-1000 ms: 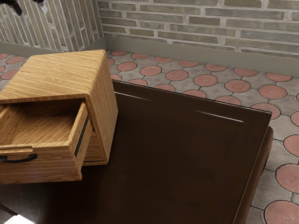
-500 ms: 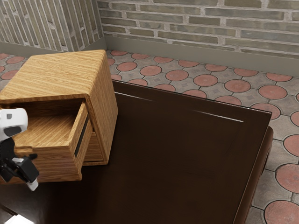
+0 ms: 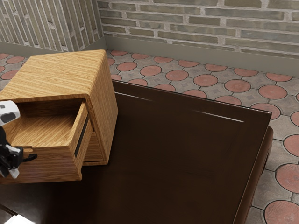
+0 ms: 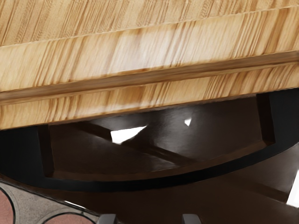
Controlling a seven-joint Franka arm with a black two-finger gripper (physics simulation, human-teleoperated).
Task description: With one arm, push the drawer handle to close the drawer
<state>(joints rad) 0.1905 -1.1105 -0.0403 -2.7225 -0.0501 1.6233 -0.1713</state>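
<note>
While drawer (image 3: 56, 163) juts from cabinet (image 3: 60, 72) over table (image 3: 187, 154), handle (image 4: 140, 185) curves near claw (image 3: 9, 173).

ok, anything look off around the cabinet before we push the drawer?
Nothing stands out. The drawer is open, as expected for this task, and its handle looks intact. The cabinet stands upright on the table. The white patch is probably glare or a reflection.

So the handle (image 3: 31, 157) bows out right by the gripper (image 3: 9, 173), with the drawer front (image 3: 56, 165) walling things off behind it. Decent gap between handle and wood, plus headroom over the drawer's inside (image 3: 44, 131) outside the cabinet (image 3: 60, 72).
</note>
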